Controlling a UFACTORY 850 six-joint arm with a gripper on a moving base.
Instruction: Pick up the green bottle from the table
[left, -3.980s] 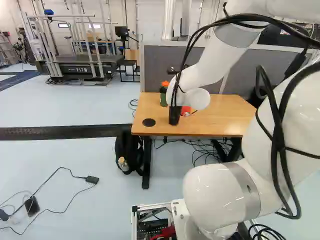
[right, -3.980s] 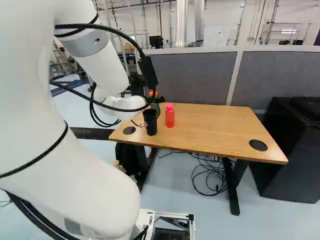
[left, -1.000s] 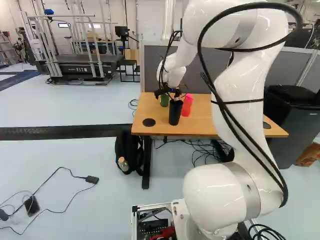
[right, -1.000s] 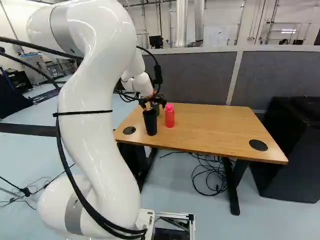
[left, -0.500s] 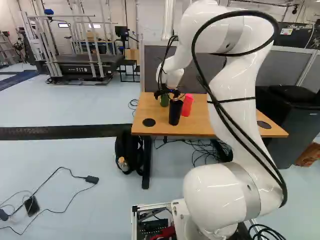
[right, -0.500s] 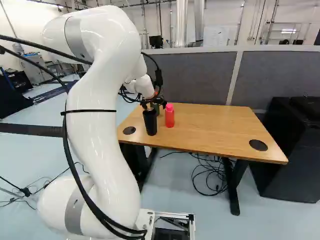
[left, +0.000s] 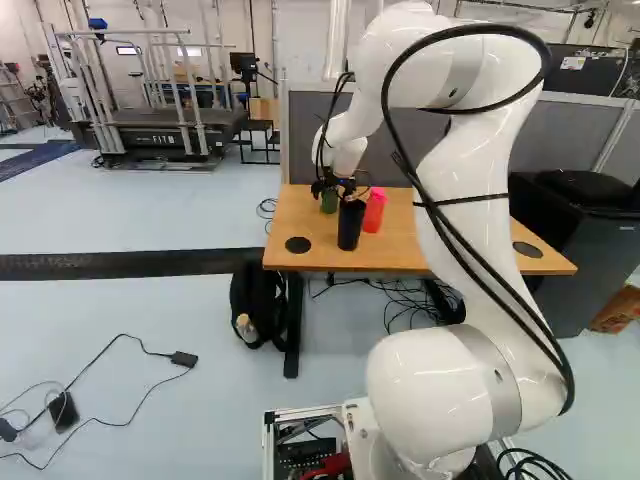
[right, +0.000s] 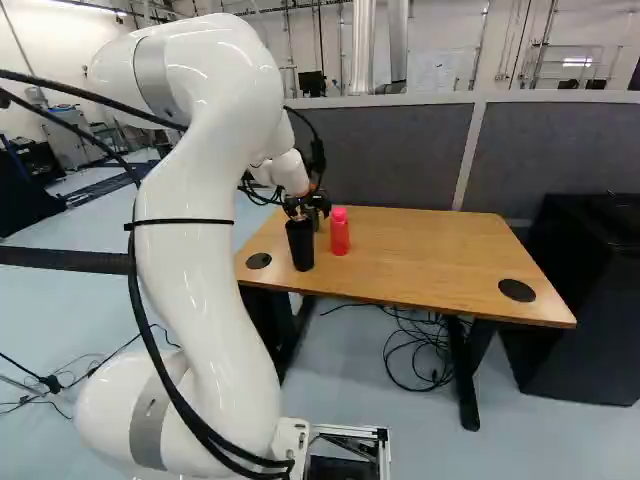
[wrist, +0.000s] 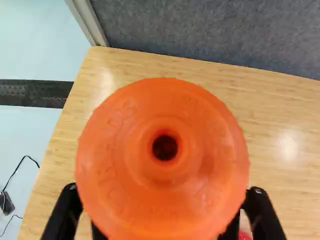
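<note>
our gripper (wrist: 165, 197) just eased down over the green bottle (left: 329, 202), spread wide astride its orange cap (wrist: 120, 160); squeeze next, probably

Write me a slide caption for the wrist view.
From above: a round orange cap with a dark hole at its center, over a wooden table beside a grey partition.

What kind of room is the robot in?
Probably a robotics lab or test room: there's a big white robot arm, a treadmill, and a wooden table by a grey divider.
</note>
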